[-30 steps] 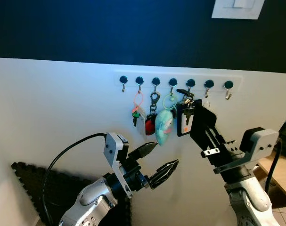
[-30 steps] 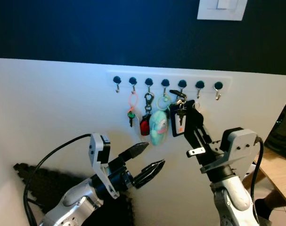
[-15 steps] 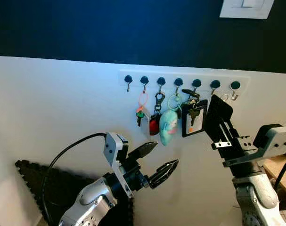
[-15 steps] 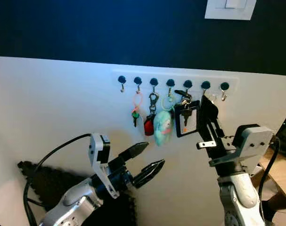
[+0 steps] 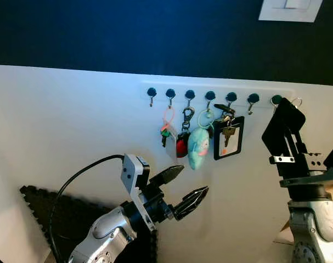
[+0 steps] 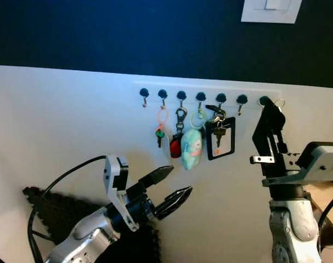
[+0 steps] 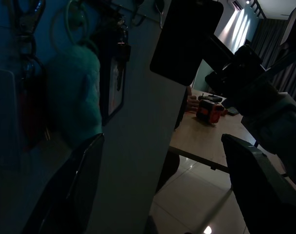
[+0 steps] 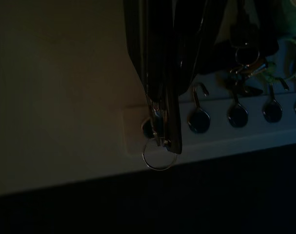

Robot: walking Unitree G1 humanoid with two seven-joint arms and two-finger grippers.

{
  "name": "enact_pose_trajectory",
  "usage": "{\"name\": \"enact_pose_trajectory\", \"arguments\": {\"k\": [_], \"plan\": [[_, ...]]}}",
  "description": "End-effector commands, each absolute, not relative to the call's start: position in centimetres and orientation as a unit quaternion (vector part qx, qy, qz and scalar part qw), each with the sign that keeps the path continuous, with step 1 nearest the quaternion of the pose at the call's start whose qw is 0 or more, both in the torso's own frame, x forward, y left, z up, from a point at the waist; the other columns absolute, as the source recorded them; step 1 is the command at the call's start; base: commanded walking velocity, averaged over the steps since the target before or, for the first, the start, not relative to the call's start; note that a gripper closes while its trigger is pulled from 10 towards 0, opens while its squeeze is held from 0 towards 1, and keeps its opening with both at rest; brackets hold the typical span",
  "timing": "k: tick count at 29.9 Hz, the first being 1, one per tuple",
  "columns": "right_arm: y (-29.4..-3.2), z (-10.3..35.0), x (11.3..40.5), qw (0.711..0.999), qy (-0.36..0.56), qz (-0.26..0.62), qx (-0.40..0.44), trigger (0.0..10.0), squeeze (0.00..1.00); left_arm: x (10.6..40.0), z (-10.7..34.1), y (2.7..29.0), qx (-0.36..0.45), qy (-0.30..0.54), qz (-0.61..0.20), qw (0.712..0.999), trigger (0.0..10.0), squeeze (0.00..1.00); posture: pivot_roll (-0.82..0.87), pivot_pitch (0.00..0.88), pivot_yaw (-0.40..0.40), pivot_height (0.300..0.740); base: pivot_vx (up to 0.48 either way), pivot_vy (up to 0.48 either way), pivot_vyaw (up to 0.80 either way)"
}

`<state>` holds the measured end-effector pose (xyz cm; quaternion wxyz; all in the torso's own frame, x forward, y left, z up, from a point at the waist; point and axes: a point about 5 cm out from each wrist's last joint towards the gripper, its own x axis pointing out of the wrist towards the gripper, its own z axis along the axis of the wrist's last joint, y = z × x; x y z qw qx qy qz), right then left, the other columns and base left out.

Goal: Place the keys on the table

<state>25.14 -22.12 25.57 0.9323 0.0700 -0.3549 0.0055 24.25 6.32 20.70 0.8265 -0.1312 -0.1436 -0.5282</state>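
From the left eye view, a white lower wall meets a dark blue upper wall, and a white hook rail [image 5: 218,94] with seven dark-knobbed hooks runs along the top of the white part. Several bunches hang from the middle hooks: a small green key on a pink loop [image 5: 165,127], a red fob [image 5: 181,147], a pale blue plush charm [image 5: 198,148], and brass keys beside a black card holder [image 5: 228,138]. The right gripper [image 5: 288,112] is raised to the last hook at the rail's right end, its two black fingers pressed together, with a thin silver key ring [image 5: 296,101] showing at their tips. The left gripper [image 5: 182,189] hovers lower, well below the hanging bunches, its two pointed fingers spread apart and holding nothing. A white switch plate [image 5: 291,9] sits on the blue wall, and dark foam mats [image 5: 51,213] lie on the floor. The right eye view shows the same scene. The left wrist view is dim; the plush charm and card holder hang close by, and a wooden table [image 7: 221,141] stands beyond the wall's edge. The right wrist view is very dark: the closed fingers [image 8: 157,73] pinch the silver ring against the end hook.
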Motion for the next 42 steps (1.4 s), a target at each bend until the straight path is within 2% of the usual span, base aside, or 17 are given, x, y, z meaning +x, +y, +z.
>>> {"name": "enact_pose_trajectory", "arguments": {"k": [1, 10, 21, 23, 26, 28, 31, 32, 33, 34, 36, 37, 38, 39, 40, 41, 42], "plan": [[-22.9, 24.5, 25.2, 0.939, -0.332, -0.018, 0.084, 10.0, 0.0, 24.0, 20.9, 6.0, -0.133, -0.144, -0.54, 0.819, 10.0, 0.0, 0.06, 0.082, 0.017, 0.74, 0.0, 0.0, 0.0], [-21.6, 20.7, 25.6, 0.966, -0.243, 0.02, 0.081, 10.0, 0.0, 24.0, 20.7, 6.0, -0.13, -0.142, -0.539, 0.82, 10.0, 0.0, 0.06, 0.084, 0.015, 0.74, 0.0, 0.0, 0.0], [-20.6, 16.4, 25.1, 0.982, -0.166, 0.053, 0.068, 10.0, 0.0, 24.0, 20.4, 6.0, -0.128, -0.135, -0.537, 0.823, 10.0, 0.0, 0.06, 0.085, 0.014, 0.74, 0.0, 0.0, 0.0], [-20.3, 14.2, 24.7, 0.988, -0.125, 0.063, 0.063, 10.0, 0.0, 24.1, 19.6, 6.1, -0.118, -0.12, -0.533, 0.829, 10.0, 0.0, 0.06, 0.083, 0.013, 0.74, 0.0, 0.0, 0.0], [-20.2, 9.3, 23.6, 0.995, -0.038, 0.066, 0.062, 10.0, 0.0, 24.6, 16.4, 6.8, -0.064, -0.062, -0.502, 0.861, 10.0, 0.0, 0.06, 0.081, 0.01, 0.74, 0.0, 0.0, 0.0], [-20.2, 8.3, 23.3, 0.996, -0.019, 0.064, 0.065, 10.0, 0.0, 24.6, 15.6, 6.9, -0.05, -0.049, -0.496, 0.866, 10.0, 0.0, 0.05, 0.081, 0.009, 0.74, 0.0, 0.0, 0.0], [-20.2, 4.6, 22.2, 0.994, 0.053, 0.053, 0.079, 10.0, 0.0, 25.3, 12.9, 8.1, -0.014, -0.001, -0.434, 0.901, 10.0, 0.0, 0.05, 0.079, 0.007, 0.74, 0.0, 0.0, 0.0], [-20.0, 3.1, 21.8, 0.991, 0.09, 0.049, 0.083, 10.0, 0.0, 25.8, 11.4, 8.9, 0.016, 0.025, -0.389, 0.921, 10.0, 0.0, 0.05, 0.08, 0.005, 0.74, 0.0, 0.0, 0.0], [-20.0, 3.1, 21.8, 0.991, 0.09, 0.049, 0.083, 10.0, 0.0, 25.8, 11.4, 8.9, 0.016, 0.025, -0.389, 0.921, 10.0, 0.0, 0.05, 0.08, 0.005, 0.74, 0.0, 0.0, 0.0], [-19.9, 2.0, 21.6, 0.989, 0.116, 0.046, 0.082, 10.0, 0.0, 26.2, 10.3, 9.7, 0.039, 0.046, -0.353, 0.933, 10.0, 0.0, 0.05, 0.076, 0.003, 0.74, 0.0, 0.0, 0.0], [-19.9, 2.0, 21.6, 0.989, 0.116, 0.046, 0.082, 10.0, 0.0, 26.2, 10.3, 9.7, 0.039, 0.046, -0.353, 0.933, 10.0, 0.0, 0.05, 0.076, 0.003, 0.74, 0.0, 0.0, 0.0], [-19.8, 0.8, 21.3, 0.985, 0.143, 0.044, 0.087, 10.0, 0.0, 26.6, 8.8, 10.8, 0.062, 0.073, -0.302, 0.948, 10.0, 0.0, 0.05, 0.075, 0.003, 0.74, 0.0, 0.0, 0.0], [-19.8, 0.8, 21.3, 0.985, 0.143, 0.044, 0.087, 10.0, 0.0, 26.6, 8.8, 10.8, 0.062, 0.073, -0.302, 0.948, 10.0, 0.0, 0.05, 0.075, 0.003, 0.74, 0.0, 0.0, 0.0], [-19.8, -0.8, 21.0, 0.979, 0.181, 0.035, 0.086, 10.0, 0.0, 27.0, 5.8, 13.7, 0.077, 0.136, -0.191, 0.969, 10.0, 0.0, 0.05, 0.069, -0.005, 0.74, 0.0, 0.0, 0.0], [-19.8, -0.8, 21.0, 0.979, 0.181, 0.035, 0.086, 10.0, 0.0, 27.0, 5.8, 13.7, 0.077, 0.136, -0.191, 0.969, 10.0, 0.0, 0.05, 0.069, -0.005, 0.74, 0.0, 0.0, 0.0], [-20.1, -2.0, 20.7, 0.974, 0.213, 0.02, 0.078, 10.0, 0.0, 26.6, 2.8, 16.5, 0.08, 0.202, -0.086, 0.972, 10.0, 0.0, 0.05, 0.067, -0.009, 0.74, 0.0, 0.0, 0.0], [-20.1, -2.0, 20.7, 0.974, 0.213, 0.02, 0.078, 10.0, 0.0, 26.6, 2.8, 16.5, 0.08, 0.202, -0.086, 0.972, 10.0, 0.0, 0.05, 0.067, -0.009, 0.74, 0.0, 0.0, 0.0]]}}
